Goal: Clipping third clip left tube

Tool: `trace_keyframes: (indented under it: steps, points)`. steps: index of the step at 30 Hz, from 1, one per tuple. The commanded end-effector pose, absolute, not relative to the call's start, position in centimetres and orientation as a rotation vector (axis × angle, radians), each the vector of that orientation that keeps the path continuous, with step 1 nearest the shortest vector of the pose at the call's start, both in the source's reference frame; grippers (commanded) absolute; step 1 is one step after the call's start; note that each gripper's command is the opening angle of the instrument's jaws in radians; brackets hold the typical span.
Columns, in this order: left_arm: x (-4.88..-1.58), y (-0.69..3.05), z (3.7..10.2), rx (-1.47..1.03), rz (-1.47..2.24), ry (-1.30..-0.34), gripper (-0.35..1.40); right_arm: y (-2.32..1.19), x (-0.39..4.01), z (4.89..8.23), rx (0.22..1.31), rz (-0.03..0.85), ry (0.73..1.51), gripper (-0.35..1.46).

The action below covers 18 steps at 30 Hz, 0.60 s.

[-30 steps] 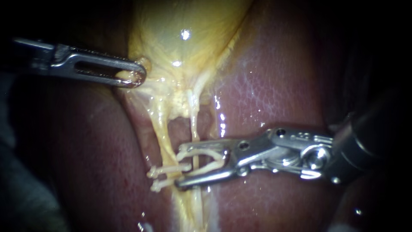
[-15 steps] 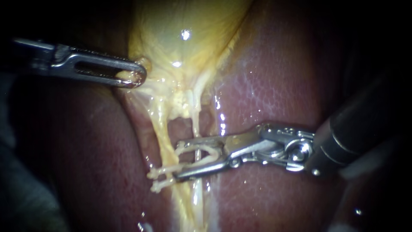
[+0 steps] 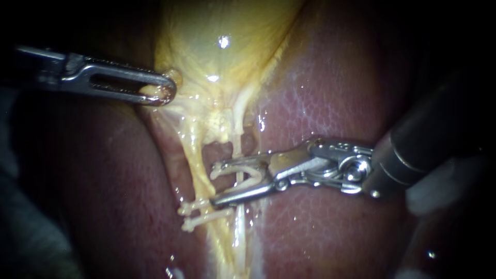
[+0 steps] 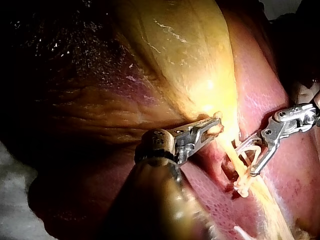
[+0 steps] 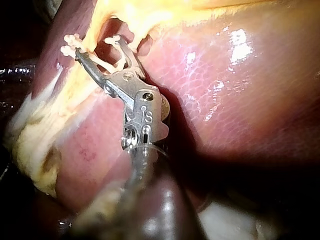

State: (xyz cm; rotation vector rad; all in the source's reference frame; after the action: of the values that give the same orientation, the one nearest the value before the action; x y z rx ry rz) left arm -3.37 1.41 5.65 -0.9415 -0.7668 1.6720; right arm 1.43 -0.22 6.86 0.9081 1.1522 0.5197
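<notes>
My left instrument [image 3: 164, 94] comes in at the upper left, its slotted jaws shut on a fold at the edge of the yellow gallbladder [image 3: 222, 31]. The left tube [image 3: 192, 150] runs down from there and carries two white clips [image 3: 199, 207] low on it. My right instrument [image 3: 215, 185] holds an open white clip [image 3: 248, 173] between its spread jaws. The thin right tube [image 3: 235, 145] crosses inside that clip. The jaw tips lie just right of the left tube, slightly above the two clips. The right wrist view shows the same clip [image 5: 119, 56] in the jaws.
Reddish liver [image 3: 330, 93] lies on both sides of the tubes, wet and shiny. The right instrument's dark shaft [image 3: 429, 144] crosses the right side. A pale cloth [image 4: 15, 210] shows at the edge of the left wrist view.
My right instrument has moved left and up along the tubes, away from the two placed clips, and its shaft has come further into view. The left instrument has held still.
</notes>
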Motion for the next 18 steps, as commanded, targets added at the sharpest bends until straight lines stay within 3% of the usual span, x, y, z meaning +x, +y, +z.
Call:
trace_keyframes:
  steps: [1,18]
  points:
    - [-3.37,1.41,5.65,-0.941,1.672,-0.767,-0.35,-0.22,1.45,6.86,0.909,0.517,1.152,0.5]
    - [-3.38,1.41,5.66,-0.941,1.671,-0.766,-0.35,-0.25,1.92,6.81,0.971,0.529,1.228,0.5]
